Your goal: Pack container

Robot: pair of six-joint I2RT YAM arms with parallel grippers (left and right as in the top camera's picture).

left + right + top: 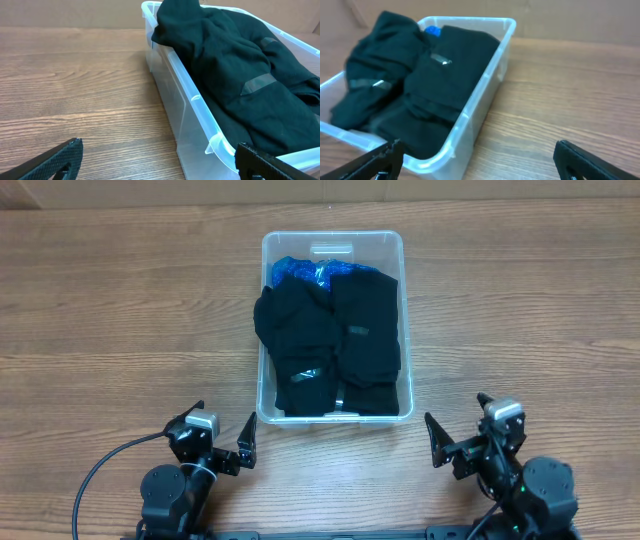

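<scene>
Left gripper point(222, 420) and right gripper point(457, 412) both spread wide, gripping nothing. Container point(300, 237) just ahead, between them, stuffed with black clothes point(365, 330). Blue bit point(295, 270) at far end, hidden from left wrist.

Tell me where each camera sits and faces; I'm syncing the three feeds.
Overhead: above the table, looking straight down at the container of black clothes; left gripper and right gripper, both open, at bottom.
Left wrist: low on the left arm, facing along the container's left wall; own fingers at bottom corners.
Right wrist: low on the right arm, facing the container's right wall; own fingers at bottom corners.
Shared: both wrist views see the container and clothes from opposite sides.
</scene>
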